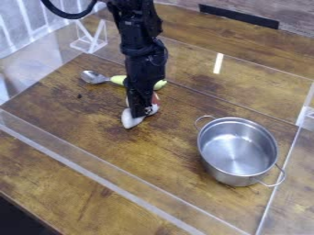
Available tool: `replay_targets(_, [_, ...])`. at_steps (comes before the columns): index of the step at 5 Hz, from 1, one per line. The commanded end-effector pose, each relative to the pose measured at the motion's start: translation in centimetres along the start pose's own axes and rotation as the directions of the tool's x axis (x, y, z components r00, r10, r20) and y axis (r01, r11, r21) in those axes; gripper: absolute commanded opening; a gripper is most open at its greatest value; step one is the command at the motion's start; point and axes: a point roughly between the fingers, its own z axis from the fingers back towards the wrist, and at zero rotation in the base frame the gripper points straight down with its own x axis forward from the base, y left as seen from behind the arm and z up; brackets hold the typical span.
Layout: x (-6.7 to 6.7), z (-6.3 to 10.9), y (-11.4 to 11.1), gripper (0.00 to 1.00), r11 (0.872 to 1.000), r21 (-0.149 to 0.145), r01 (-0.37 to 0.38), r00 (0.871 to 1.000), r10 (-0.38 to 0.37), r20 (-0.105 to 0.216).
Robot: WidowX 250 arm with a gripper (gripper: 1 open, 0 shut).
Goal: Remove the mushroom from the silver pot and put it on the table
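The mushroom (131,118) lies on the table (68,106) left of centre, its white stem poking out to the lower left of my gripper (142,109). My gripper points straight down and its dark fingers are shut on the mushroom's upper part, partly hiding the cap. The silver pot (238,149) stands at the right with nothing inside it, about a pot's width from the gripper.
A spoon (94,76) with a yellow-green handle lies just behind the arm. A small pale stick (218,64) stands at the back. Clear acrylic walls (123,188) edge the table in front and on the right. A white rack (84,39) sits at the back left.
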Motion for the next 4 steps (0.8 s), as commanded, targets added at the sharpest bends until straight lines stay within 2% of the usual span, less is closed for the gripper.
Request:
replay_targets(1, [0.2,0.1,0.5,1.0,0.999,-0.004,0.05,0.999,-0.05,0.001])
replay_targets(2, [0.1,0.0,1.2,1.0,0.996,-0.018,0.088,0.996,-0.088,-0.004])
replay_targets(4, [-2.2,4.0,1.6,1.0,0.994,-0.002,0.106,0.994,-0.106,-0.025])
